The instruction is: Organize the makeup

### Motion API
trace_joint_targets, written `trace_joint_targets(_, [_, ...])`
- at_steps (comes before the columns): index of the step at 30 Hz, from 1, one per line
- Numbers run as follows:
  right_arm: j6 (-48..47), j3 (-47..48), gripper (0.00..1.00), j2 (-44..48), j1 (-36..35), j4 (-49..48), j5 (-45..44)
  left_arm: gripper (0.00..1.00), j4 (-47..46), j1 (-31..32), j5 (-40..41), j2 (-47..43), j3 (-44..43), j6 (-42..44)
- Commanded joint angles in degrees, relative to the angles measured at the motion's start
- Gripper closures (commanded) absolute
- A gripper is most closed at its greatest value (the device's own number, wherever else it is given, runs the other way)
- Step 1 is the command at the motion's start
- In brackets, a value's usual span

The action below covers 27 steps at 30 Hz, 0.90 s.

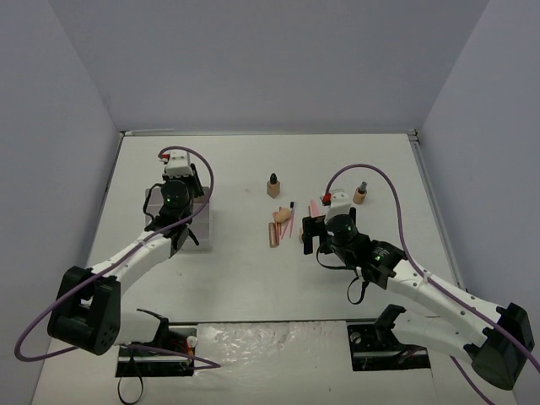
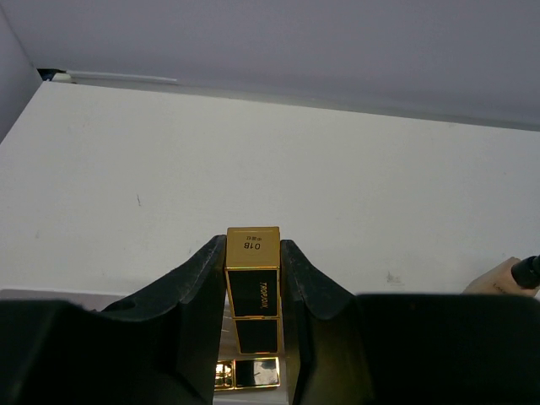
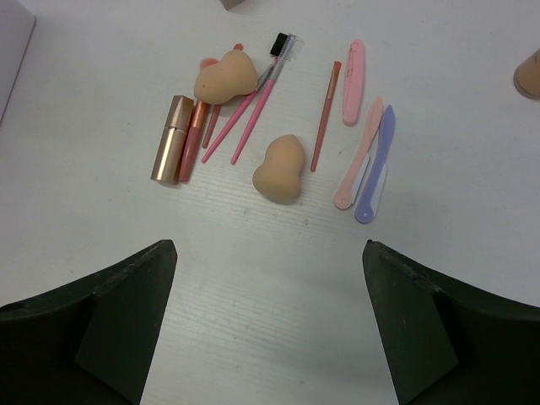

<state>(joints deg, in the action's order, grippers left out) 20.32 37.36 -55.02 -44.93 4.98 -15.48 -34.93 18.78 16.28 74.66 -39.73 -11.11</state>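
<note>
Black-gold square lipstick tube [image 2: 253,297] clamped in left tool [image 2: 253,253]; right tool [image 3: 268,250] wide above rounded peach sponges [image 3: 280,169].

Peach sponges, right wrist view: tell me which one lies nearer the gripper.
The lone sponge, touching nothing, is nearer the right gripper; the other sponge lies farther off, overlapping the pink brushes.

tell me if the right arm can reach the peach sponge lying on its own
Probably yes. The right gripper hangs open just short of the sponge, which lies on bare table between the pink brushes and the red stick, with nothing over it.
</note>
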Motion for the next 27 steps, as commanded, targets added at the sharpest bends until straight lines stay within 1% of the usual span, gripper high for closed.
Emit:
trace_joint_targets(1, [-0.92,0.85,0.10,-0.43,0.30,-3.40,0.16,1.00,-7.67,-0.67,-2.14,0.25,-0.84,-0.90])
trace_joint_targets(4, [-0.99,0.72,0.10,-0.43,0.34,-3.46,0.13,1.00,-8.37,-0.67,-2.45,0.63,-0.21,-1.16])
trace_joint_targets(7, [-1.05,0.47,0.10,-0.37,0.34,-3.57,0.25,0.97,-8.73,-0.67,-2.72,1.30,0.22,-1.34])
trace_joint_targets(12, [-0.81,0.08,0.10,-0.25,0.28,-3.75,0.71,0.88,-8.82,-0.67,-3.55,2.08,1.24,-1.98])
trace_joint_targets(17, [-0.64,-0.01,0.10,0.02,0.29,-3.84,0.72,0.87,-7.14,-0.67,-4.15,2.06,1.69,-2.43])
trace_joint_targets(21, [-0.64,-0.10,0.10,0.18,0.36,-4.01,0.97,0.78,-6.21,-0.67,-4.41,1.03,2.37,-2.95])
trace_joint_targets(23, [-0.57,-0.10,0.10,0.05,0.37,-4.08,1.28,0.70,-5.27,-0.76,-4.48,0.15,2.46,-3.16])
trace_joint_targets(25, [-0.55,-0.10,0.10,-0.08,0.28,-4.21,1.35,0.60,-3.56,-0.68,-4.67,-1.22,2.06,-3.33])
trace_joint_targets(27, [-0.55,-0.10,0.09,-0.10,0.28,-4.35,1.50,0.55,-0.80,-0.66,-4.68,-2.79,1.01,-3.57])
